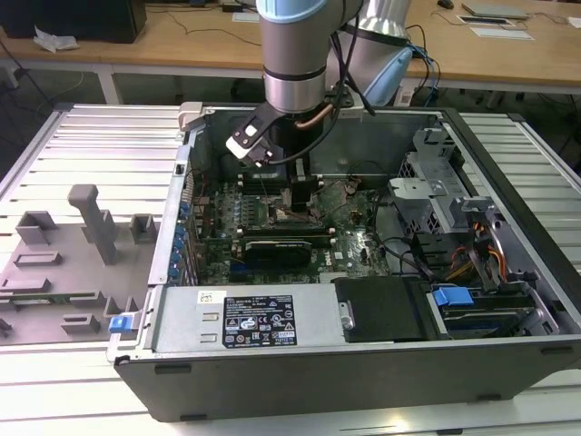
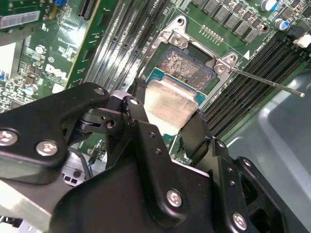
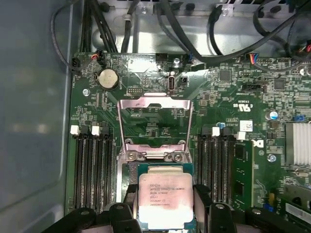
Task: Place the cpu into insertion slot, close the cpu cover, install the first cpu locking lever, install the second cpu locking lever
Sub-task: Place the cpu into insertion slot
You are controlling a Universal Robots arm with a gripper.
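Down inside the open computer case (image 1: 318, 381), the gripper (image 3: 165, 196) had its black fingers (image 3: 130, 198) pinched onto opposite edges of the cpu (image 3: 164, 206), silver top up. In the first wrist view the chip sat squarely over the socket frame. The second wrist view told more: the chip covered the nearer part of the insertion slot (image 2: 187, 65), and the brownish pin field lay bare beyond it. Whether the chip touched the socket I couldn't tell. A thin locking lever (image 2: 265, 80) stuck out sideways from the socket's corner.

Past the socket, the cpu cover (image 3: 153, 101) was swung open, its silver frame lying back over the green motherboard (image 3: 228, 107), with black memory slots (image 3: 90, 170) on either side.

From the exterior view, the arm (image 1: 295, 54) reached down into the case. The case sat on a slatted metal table (image 1: 100, 136) beside grey fixtures (image 1: 86, 218), with wooden desks (image 1: 182, 41) behind.
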